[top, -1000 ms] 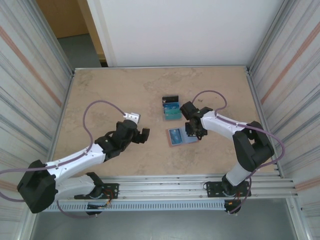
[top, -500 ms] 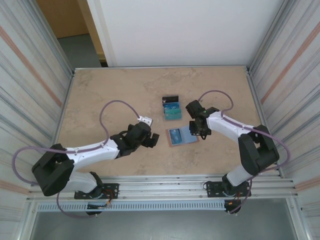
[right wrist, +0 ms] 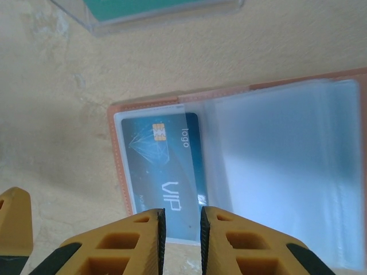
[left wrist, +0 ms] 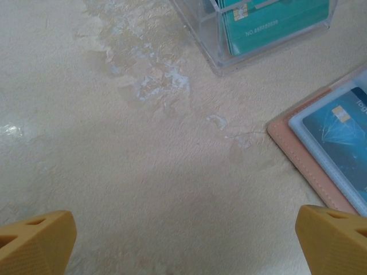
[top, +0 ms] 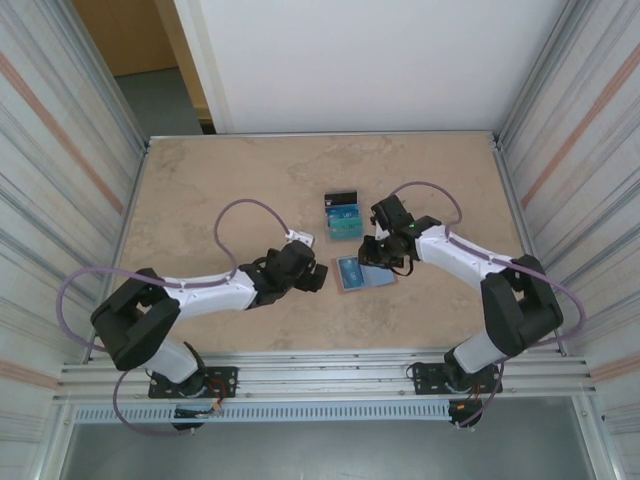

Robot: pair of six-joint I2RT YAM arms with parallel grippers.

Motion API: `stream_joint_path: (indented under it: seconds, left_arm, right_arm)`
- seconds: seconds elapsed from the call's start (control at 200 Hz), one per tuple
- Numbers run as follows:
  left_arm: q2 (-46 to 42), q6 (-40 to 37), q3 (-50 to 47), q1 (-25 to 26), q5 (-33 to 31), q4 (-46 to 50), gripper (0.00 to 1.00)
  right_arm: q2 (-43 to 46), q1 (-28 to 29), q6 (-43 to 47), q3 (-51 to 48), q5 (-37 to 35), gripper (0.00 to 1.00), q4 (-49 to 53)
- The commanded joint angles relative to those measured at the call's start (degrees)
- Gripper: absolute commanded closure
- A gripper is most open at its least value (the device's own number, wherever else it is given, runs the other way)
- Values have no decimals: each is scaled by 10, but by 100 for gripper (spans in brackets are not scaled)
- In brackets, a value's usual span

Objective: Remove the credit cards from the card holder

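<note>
Where ribbed walls (top: 60, 150) flank, tabletop (top: 220, 170) lies.

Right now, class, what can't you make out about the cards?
Right wrist view: glare on the card holder's clear sleeves hides whether cards lie beneath; the right gripper covers the blue card's lower edge.
Left wrist view: the top edge cuts off the teal cards, so no count.

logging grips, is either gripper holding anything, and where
Left gripper: open, nothing. Right gripper: nearly shut over an edge of the blue card; hold cannot be told.
</note>
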State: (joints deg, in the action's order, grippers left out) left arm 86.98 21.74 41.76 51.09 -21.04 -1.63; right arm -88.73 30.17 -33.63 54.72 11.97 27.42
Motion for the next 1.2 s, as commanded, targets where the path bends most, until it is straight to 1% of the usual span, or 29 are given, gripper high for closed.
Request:
stream_joint_path:
  seconds: [0.0,0.311,0.521,0.651,0.917,1.193]
  left_arm:
    - [18,19,21,3,-5,-12,1]
    - [60,20,45,8,-1,-11,1]
    - [86,15,62,11,-1,-3,1]
    - [98,15,73,12,-8,13,1]
    - [84,35,71,12,-32,55,1]
    - [45,59,43,14,-34,74,1]
  right_arm:
    - [-31,7,-5,8,30,75,-15]
    - [-82,-2,6,16,26,76,-24]
    - [-101,-7,6,13,34,77,-36]
    - [-104,-7,5,10,52,79,-45]
    - [-82,-1,-22,-27,120,82,-78]
    - [-63,22,-38,-45,136,82,-88]
